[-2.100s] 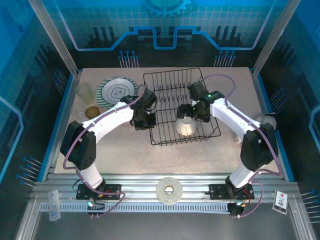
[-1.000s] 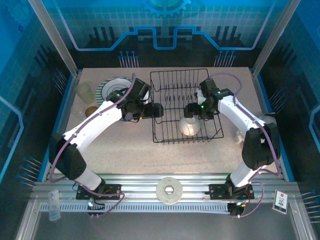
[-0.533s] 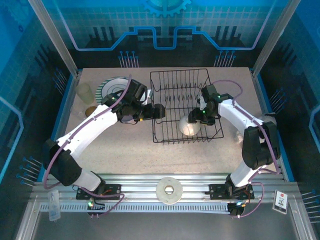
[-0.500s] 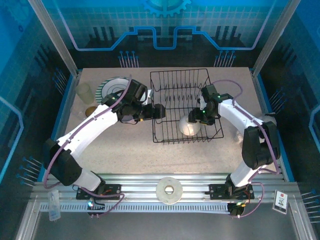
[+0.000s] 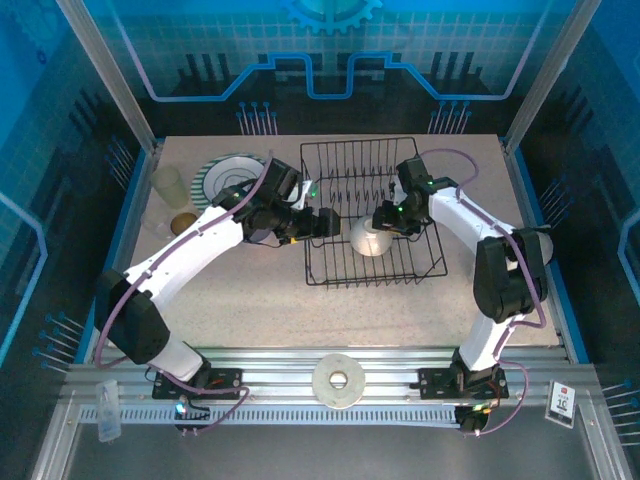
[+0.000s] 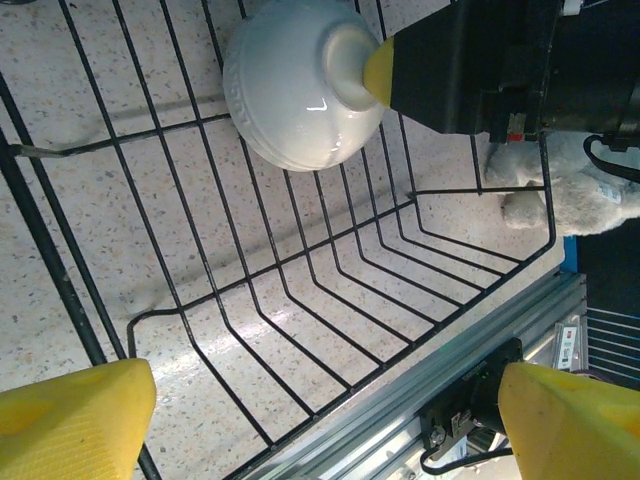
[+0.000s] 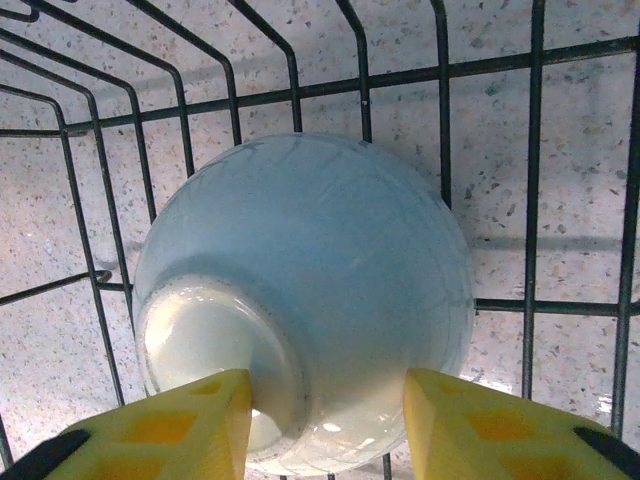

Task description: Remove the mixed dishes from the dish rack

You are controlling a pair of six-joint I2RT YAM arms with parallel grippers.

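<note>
- Moved since the earlier view from above: left tool [image 5: 325,222], from low at the dish rack's left wall to higher up, just inside it. The cream bowl [image 5: 370,237] has also moved, from the rack's near edge toward its middle.
- Cream bowl: inside the rack, upturned and tilted, with its foot turned to the right tool [image 5: 385,222].
- Right tool: part closed, one finger [image 7: 170,430] against the foot ring and the other finger just off the bowl's wall. Whether it pinches firmly cannot be told.
- Left tool: spread wide and empty, over the middle of the rack's left side.
- Already out, near the counter's far left corner: green-and-white striped plate [image 5: 228,175], pale translucent tumbler [image 5: 168,185], small brown cup [image 5: 183,222].
- Step in hand, by judgement: taking the bowl, the one dish seen in the rack.
- Next move calls for: a sure hold on the foot, then a lift clear of the prongs and side wires before carrying it to bare counter. A glazed, rounded bowl may slip or catch a wire.
</note>
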